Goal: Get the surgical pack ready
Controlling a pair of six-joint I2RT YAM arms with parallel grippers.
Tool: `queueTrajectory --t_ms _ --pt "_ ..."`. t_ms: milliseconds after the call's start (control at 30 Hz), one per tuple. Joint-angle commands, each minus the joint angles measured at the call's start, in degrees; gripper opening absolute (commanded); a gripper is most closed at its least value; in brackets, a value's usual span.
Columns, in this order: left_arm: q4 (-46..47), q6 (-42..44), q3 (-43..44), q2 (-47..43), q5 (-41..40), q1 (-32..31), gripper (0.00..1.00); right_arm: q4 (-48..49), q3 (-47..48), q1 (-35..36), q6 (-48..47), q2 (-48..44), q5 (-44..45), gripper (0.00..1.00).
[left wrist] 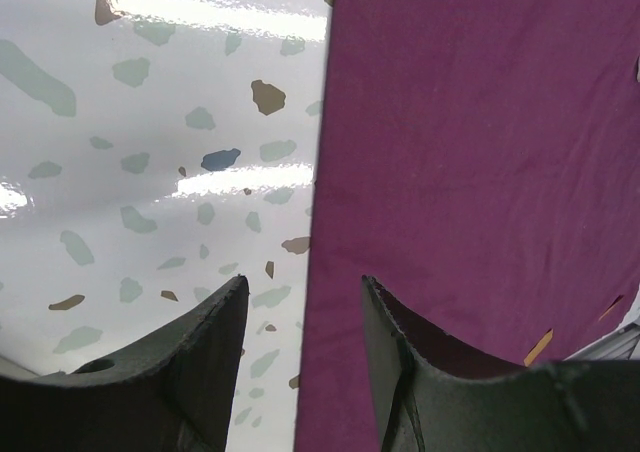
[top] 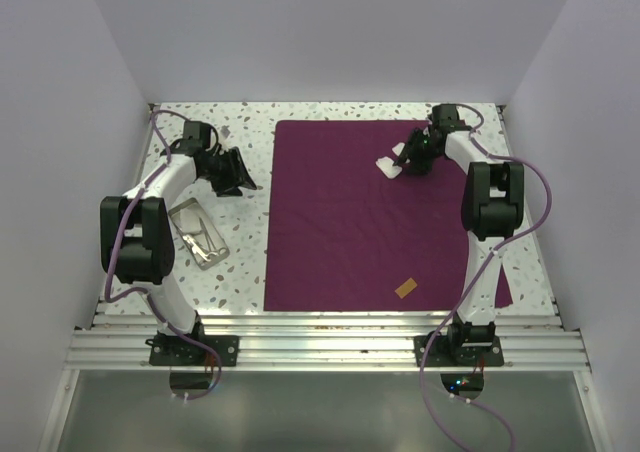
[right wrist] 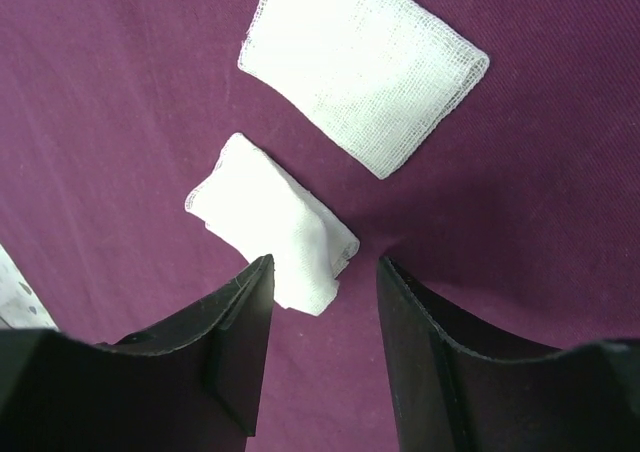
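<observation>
We see right gripper [right wrist: 325, 264] parted, empty, over gauze squares [right wrist: 365, 67] at cloth [top: 340, 232]'s twelve o'clock; left gripper [left wrist: 304, 282] parted, empty

A white, speckled surface [top: 240, 272] is carrying two things directly. A dark purple cloth [top: 350, 232] is lying spread flat over its middle and right part. A small steel tray [top: 185, 208] is sitting at an angle on the bare left part, near the cloth's left edge but apart from it.
</observation>
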Motion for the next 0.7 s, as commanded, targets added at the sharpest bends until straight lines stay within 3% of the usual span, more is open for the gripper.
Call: queueTrajectory --t_ms 0,667 --pt "2.02 1.22 -0.34 -1.07 1.3 0.2 0.53 1.78 0.25 -0.14 -1.02 -0.17 -0.94 0.49" --pt "2.37 0.61 -0.43 -1.16 1.74 0.2 0.53 0.38 4.03 1.62 -4.27 4.31 0.73 0.35"
